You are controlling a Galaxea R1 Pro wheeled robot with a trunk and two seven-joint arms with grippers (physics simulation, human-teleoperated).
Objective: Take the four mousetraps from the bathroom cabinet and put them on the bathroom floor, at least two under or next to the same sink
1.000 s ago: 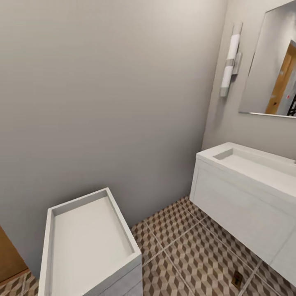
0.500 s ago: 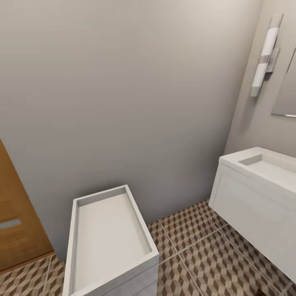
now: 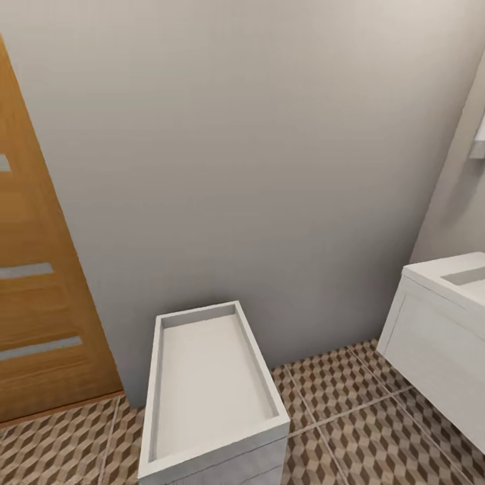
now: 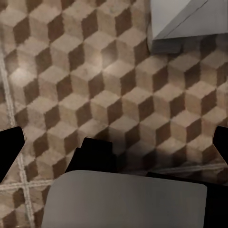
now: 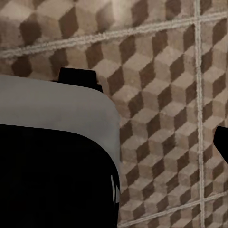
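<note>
My view has swung left since a moment ago: the mirror and most of the wall light have slid out at the right, and a wooden door has come in at the left. That is the camera turning, not the room moving.

From the head camera, I look down at a plain grey wall. An orange-brown door [image 3: 40,269] with pale slots fills the left edge. In front of me stands a white boxy unit with a shallow open top [image 3: 209,384], set against the wall. At the right edge is the corner of the bathroom sink [image 3: 438,316], a white basin on a white drawer unit, placed along the adjoining wall. Cube-patterned floor tiles [image 3: 350,417] run between them. I see no traps and no cabinet here, so I judge I am turning to search for the cabinet.

From the left wrist camera, I see the tiles [image 4: 95,85] below, a corner of white furniture [image 4: 185,19], and dark gripper parts at the frame edges; I cannot tell whether the fingers are spread or pressed together.

From the right wrist camera, I see tiles [image 5: 161,95] and grey and black robot body; again I cannot tell the fingers' state. Both arms seem tucked low for driving.
</note>
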